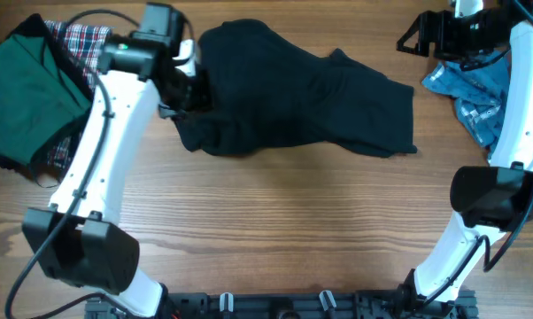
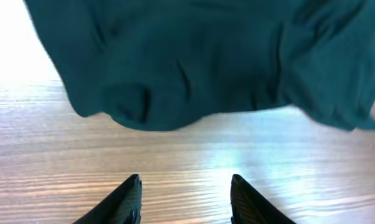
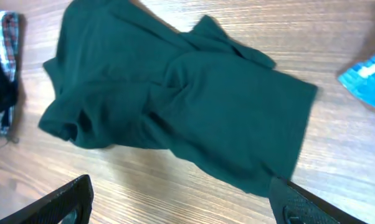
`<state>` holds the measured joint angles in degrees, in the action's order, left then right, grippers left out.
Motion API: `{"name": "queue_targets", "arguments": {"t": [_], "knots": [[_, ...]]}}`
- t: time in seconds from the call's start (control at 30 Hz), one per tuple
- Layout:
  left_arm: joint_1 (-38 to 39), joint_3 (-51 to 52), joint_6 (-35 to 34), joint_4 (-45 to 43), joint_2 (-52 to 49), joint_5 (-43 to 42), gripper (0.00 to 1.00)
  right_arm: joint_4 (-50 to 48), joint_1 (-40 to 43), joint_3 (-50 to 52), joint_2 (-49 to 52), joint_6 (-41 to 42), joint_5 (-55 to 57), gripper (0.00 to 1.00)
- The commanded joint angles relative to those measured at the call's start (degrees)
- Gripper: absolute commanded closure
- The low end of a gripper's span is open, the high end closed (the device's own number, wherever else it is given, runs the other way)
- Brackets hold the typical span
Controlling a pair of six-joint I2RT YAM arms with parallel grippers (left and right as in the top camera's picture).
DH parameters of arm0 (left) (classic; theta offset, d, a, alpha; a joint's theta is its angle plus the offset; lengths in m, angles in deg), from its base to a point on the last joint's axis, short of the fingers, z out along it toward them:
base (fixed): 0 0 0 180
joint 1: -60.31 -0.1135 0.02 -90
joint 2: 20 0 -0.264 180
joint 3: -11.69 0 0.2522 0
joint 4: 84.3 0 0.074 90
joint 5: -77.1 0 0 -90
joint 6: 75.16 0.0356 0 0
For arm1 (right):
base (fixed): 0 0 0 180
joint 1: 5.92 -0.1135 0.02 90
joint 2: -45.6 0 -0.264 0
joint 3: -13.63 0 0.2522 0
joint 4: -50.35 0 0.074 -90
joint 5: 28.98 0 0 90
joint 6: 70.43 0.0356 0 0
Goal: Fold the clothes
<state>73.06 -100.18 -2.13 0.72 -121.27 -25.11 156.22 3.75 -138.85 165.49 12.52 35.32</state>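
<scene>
While the black shirt (image 1: 302,97) lies crumpled and unfolded on the far half of the table (image 1: 293,221), about midway between its left and right edges, both arms stand at the garment's two ends. The left gripper (image 2: 184,200) hangs high over the shirt's left end; its fingers (image 2: 126,199) are apart with nothing between them. The right gripper (image 3: 180,190) is raised near the far right corner, its jaws spread wide and empty, and its camera takes in the whole shirt. A smaller blue garment (image 1: 470,93) lies bunched at the right edge, apart from the shirt. A green garment (image 1: 27,89) rests on a plaid cloth (image 1: 82,42) at the far left corner.
</scene>
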Motion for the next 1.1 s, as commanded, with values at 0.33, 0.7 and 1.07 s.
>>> {"name": "queue_targets", "arguments": {"t": [0.33, 0.7, 1.07], "knots": [[8.50, 3.19, -19.71, 1.25, 1.42, 5.86, 0.48, -11.78, -0.07, 38.03, -27.61, 9.25, 7.39, 0.04], [6.82, 27.96, -36.89, -31.23, 1.42, -0.48, 0.44, -28.61, -0.07, 54.05, -27.50, -0.35, 0.04, 0.01], [6.84, 40.81, -42.18, -44.96, 2.08, -0.17, 0.53, -28.68, -0.07, 54.05, -27.47, -0.46, 0.11, 0.01]]}}
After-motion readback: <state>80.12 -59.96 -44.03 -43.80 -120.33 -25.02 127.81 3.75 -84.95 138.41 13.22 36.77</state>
